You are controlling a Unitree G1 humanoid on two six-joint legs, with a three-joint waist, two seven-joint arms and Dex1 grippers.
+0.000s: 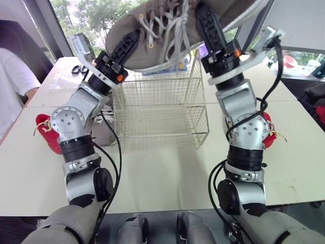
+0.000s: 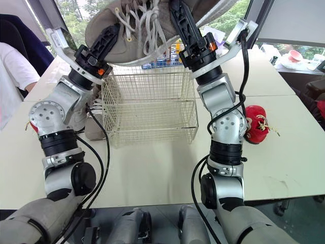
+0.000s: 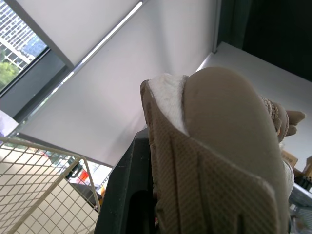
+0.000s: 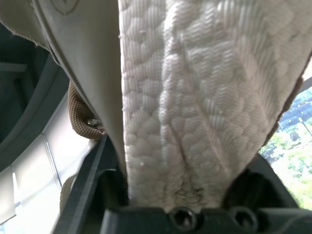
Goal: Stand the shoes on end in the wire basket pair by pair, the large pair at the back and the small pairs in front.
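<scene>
The large tan shoe (image 1: 170, 23) hangs high over the wire basket (image 1: 161, 114), well clear of the bench (image 1: 167, 173) and clamped at both ends. The left claw (image 1: 131, 44) is closed on one end, a black finger flat against woven mesh, with a wedge of white padding above it. The right claw (image 1: 205, 23) pinches the other end, jaws narrow on a white sole moulded in pebbly, scaly cells. Cream laces dangle in loose loops from ringed eyelets. The shoe's top is cut off at the frame edge, and I can't tell whether it's one shoe or two pressed together. The basket is boxy, cream-coated wire in a fine square grid, standing on the smooth pale bench. One small red shoe (image 1: 46, 131) peeks out behind the left arm and another (image 2: 255, 123) behind the right forearm, both half hidden. A pale laced shoe (image 2: 94, 127) lies just beside the basket's left wall, mostly blocked by the arm. A person's white sleeve (image 1: 12, 79) shows at far left.
</scene>
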